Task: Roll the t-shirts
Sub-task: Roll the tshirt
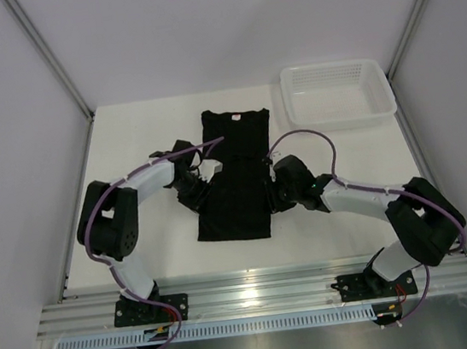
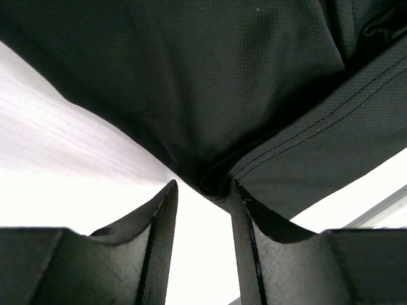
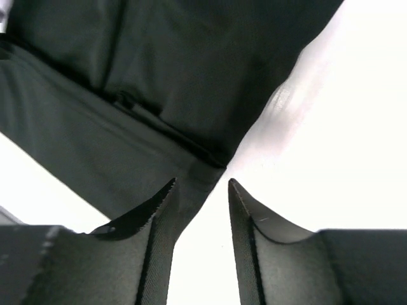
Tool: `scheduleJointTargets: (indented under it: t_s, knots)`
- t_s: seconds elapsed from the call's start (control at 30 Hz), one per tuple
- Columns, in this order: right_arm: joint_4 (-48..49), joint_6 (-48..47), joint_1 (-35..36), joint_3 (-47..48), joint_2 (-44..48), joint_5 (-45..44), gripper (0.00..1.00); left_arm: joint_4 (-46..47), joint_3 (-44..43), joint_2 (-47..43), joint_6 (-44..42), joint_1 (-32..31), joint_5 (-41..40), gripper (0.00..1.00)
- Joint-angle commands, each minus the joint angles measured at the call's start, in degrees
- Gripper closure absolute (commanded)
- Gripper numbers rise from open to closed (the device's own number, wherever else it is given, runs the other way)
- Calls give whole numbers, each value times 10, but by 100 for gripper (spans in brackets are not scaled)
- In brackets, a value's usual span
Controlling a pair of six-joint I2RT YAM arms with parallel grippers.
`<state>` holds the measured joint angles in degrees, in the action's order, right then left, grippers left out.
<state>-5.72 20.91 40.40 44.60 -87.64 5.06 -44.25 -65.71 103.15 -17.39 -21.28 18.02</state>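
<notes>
T-shirt (image 1: 233,183) btwn L hand (image 1: 203,178) & R hand (image 1: 272,189); basket (image 1: 342,118) behind-right on table (image 1: 131,149).

T-shirt (image 1: 235,187): plain black; seen close, a fine pinhole knit with twin rows of stitching along the hem.
Label (image 1: 234,118): light, at the neck.
Basket (image 1: 343,120): white, with mesh-patterned walls.
Table (image 1: 135,144): white.
Arms (image 1: 152,178): white links, black joints.
Cables (image 1: 301,132): purple.
Left gripper (image 2: 203,184) and right gripper (image 3: 201,181): black, with finely ribbed inner faces.
Rail (image 1: 258,292): silver.
Walls (image 1: 9,169): pale grey.
</notes>
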Motion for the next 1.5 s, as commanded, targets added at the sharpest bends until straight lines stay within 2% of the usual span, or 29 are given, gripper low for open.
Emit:
scheduleJointTargets:
  t_s: [0.0,0.17,0.23,0.27,0.33,0.37,0.4,0.5,0.6,0.7,0.77,1.0,1.17,1.33,1.47]
  knots:
    - [-25,-28,7,26,75,-28,59,7,-17,-45,2,8,-15,57]
    - [-40,-131,35,1,144,-18,54,17,-4,-141,-46,9,-32,51]
    - [-47,-204,42,1,164,7,53,5,8,-176,-105,9,-7,49]
    - [-47,-231,43,2,170,22,52,-8,14,-211,-171,9,12,49]
    - [-42,-278,42,-3,181,88,52,-42,36,-247,-249,7,78,46]
    - [-28,-325,49,-17,185,115,52,-62,64,-282,-321,0,93,44]
    - [-16,-348,49,-28,185,132,52,-61,78,-299,-351,-6,93,43]
    - [45,-419,86,-73,179,165,50,-32,177,-332,-432,-51,81,41]
    - [71,-475,97,-86,138,184,50,-1,220,-347,-476,-96,71,39]
    - [42,-508,119,-72,86,168,51,-4,223,-333,-518,-108,77,38]
    - [59,-508,138,-74,66,157,51,1,229,-327,-548,-110,76,37]
    - [77,-471,137,-71,37,147,52,30,254,-302,-578,-120,66,36]
    - [26,-448,138,-40,34,143,55,24,259,-299,-568,-119,76,37]
    - [-77,-458,144,12,19,90,55,14,238,-295,-504,-111,111,38]
    - [-107,-467,145,12,40,92,55,36,231,-290,-448,-96,134,40]
